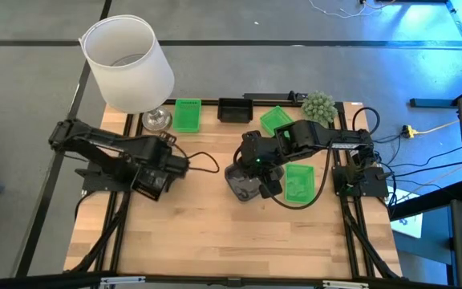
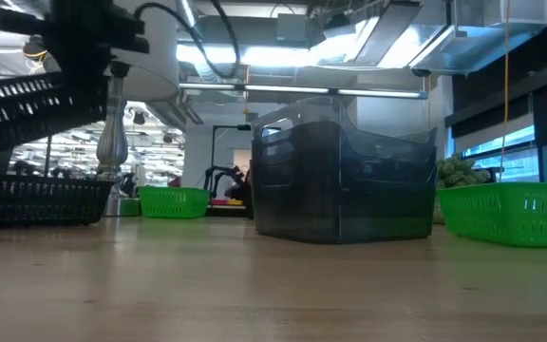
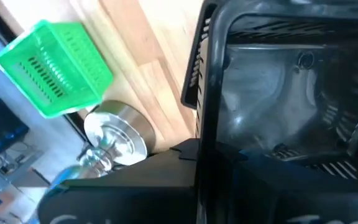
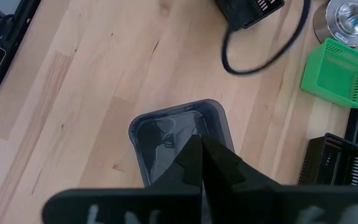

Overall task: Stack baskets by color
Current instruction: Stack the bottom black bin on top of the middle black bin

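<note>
We inspect a light wooden slatted worktop [image 1: 215, 241] in the high view. The left end effector [image 1: 175, 167] sits at centre left of the frame, its fingers pressed together with no gap, beside a small black perforated plastic basket [image 3: 291, 93] that fills the right half of the left wrist view; we cannot tell whether it grips that basket. The right end effector [image 4: 201, 146] stands at the middle of the high frame, its fingers closed to a point directly above a smoky translucent grey plastic basket [image 1: 243, 183], and nothing is held between them. In the low view this grey basket [image 2: 345, 176] rests on the worktop at centre frame.

Along the upper edge of the worktop in the high view we note a bright green perforated plastic basket [image 1: 187, 115] just right of the chrome base [image 1: 156, 120] of a lamp with a white shade [image 1: 128, 63]. Further right lies a second small black basket [image 1: 234, 109], then a tilted green basket [image 1: 275, 120] partly under the right arm, then a round green plant ball [image 1: 319, 105] at the upper right. A further green basket [image 1: 299, 182] lies flat just right of the grey one, at centre right of the frame. A black cable [image 4: 260, 53] curves across the worktop in the right wrist view.
</note>
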